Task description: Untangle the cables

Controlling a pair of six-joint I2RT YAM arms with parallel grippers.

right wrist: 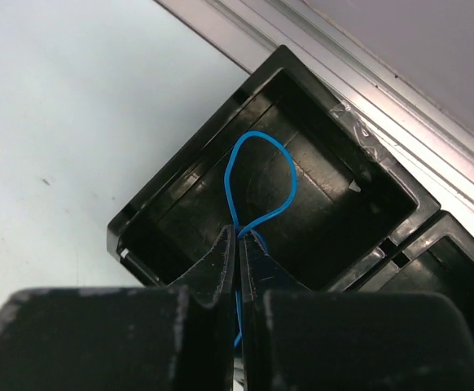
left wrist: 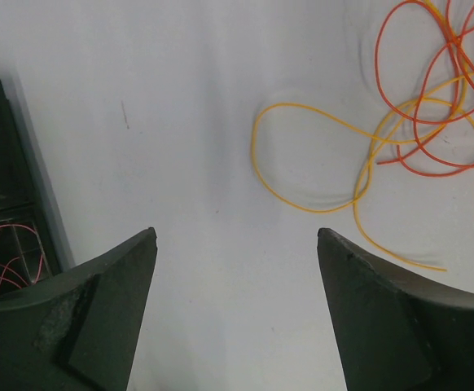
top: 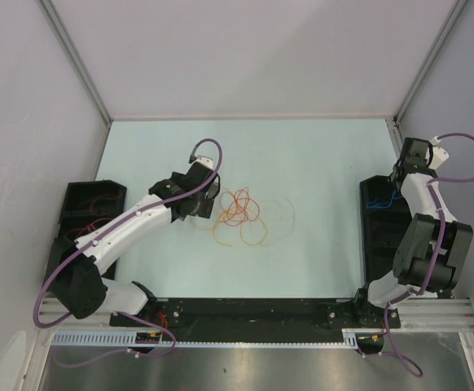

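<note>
The cables lie as a loose tangle [top: 241, 213] of orange, red and yellow wires at mid table, with a faint pale loop [top: 289, 218] to its right. My left gripper [top: 208, 199] hovers just left of the tangle, open and empty. In the left wrist view its jaws [left wrist: 237, 236] stand wide over bare table, with a yellow cable loop [left wrist: 298, 105] and orange-red loops [left wrist: 381, 49] ahead to the right. My right gripper [right wrist: 239, 232] is shut on a blue cable [right wrist: 290, 175], whose loop hangs over a black tray compartment [right wrist: 196, 138].
A black compartment tray [top: 375, 236] sits at the table's right edge under my right gripper [top: 400, 175]. Another black tray [top: 90, 204] at the left edge holds red wires [left wrist: 17, 244]. Walls and metal rails enclose the table.
</note>
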